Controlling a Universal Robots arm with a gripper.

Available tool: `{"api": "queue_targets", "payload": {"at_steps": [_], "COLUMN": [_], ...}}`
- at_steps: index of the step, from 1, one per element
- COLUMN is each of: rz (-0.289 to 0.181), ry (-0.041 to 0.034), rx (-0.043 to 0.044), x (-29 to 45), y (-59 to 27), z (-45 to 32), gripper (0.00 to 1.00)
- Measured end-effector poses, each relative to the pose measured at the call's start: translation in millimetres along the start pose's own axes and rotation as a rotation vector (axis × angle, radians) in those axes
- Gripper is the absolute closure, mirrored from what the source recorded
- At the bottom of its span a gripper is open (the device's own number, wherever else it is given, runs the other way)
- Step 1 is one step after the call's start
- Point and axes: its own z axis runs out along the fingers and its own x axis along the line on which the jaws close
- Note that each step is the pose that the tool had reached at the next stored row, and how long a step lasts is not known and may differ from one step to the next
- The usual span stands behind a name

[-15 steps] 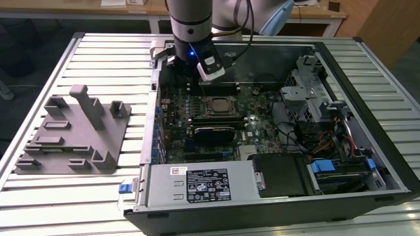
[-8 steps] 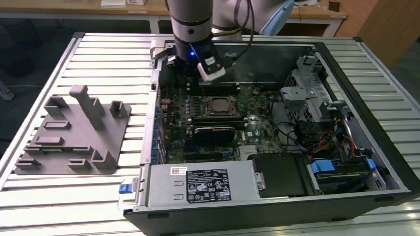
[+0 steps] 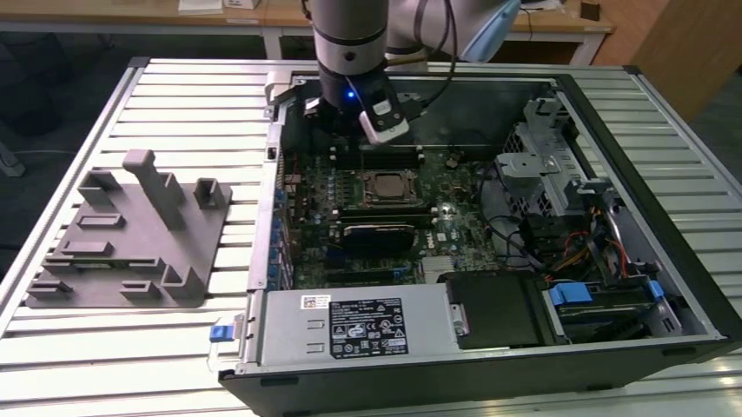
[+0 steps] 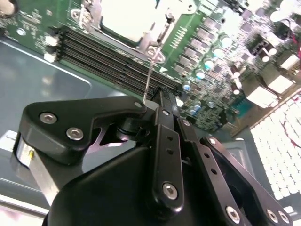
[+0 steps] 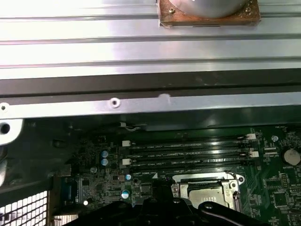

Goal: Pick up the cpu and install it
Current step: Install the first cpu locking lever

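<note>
The gripper [image 3: 336, 132] hangs inside the open computer case [image 3: 649, 287], low over the green motherboard [image 3: 458, 230] near the case's far wall. It carries nothing that can be seen, and it is fully shut, though in the second wrist view its black linkage hides the tip. The cpu [image 3: 383, 185] lies in the socket [image 3: 383, 201] on the motherboard, its silvery top showing inside the metal frame. The socket is just beside the memory slots [image 3: 388, 157], which run between it and the board's far edge. In the second wrist view a thin wire lever [image 4: 149, 75] rises from the socket's corner up to the gripper's linkage; whether they touch is unclear. The case stands on a slatted metal table [image 3: 174, 95]. On that table, toward the edge at the exterior view's left and apart from the case, sits a grey tray [image 3: 128, 252] with upright posts.
</note>
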Motion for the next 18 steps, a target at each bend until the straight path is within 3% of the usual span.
{"api": "queue_targets", "payload": {"at_steps": [8,15,18], "rz": [0.002,0.002,0.004], "ry": [-0.0004,-0.0008,-0.0141], "rx": [0.0,0.0001,-0.0007], "x": [-20.9,-22.2,-22.2], "y": [1.2,1.2,0.7], "z": [1.0,1.1,2.6], "gripper": [0.89,0.89,0.89]}}
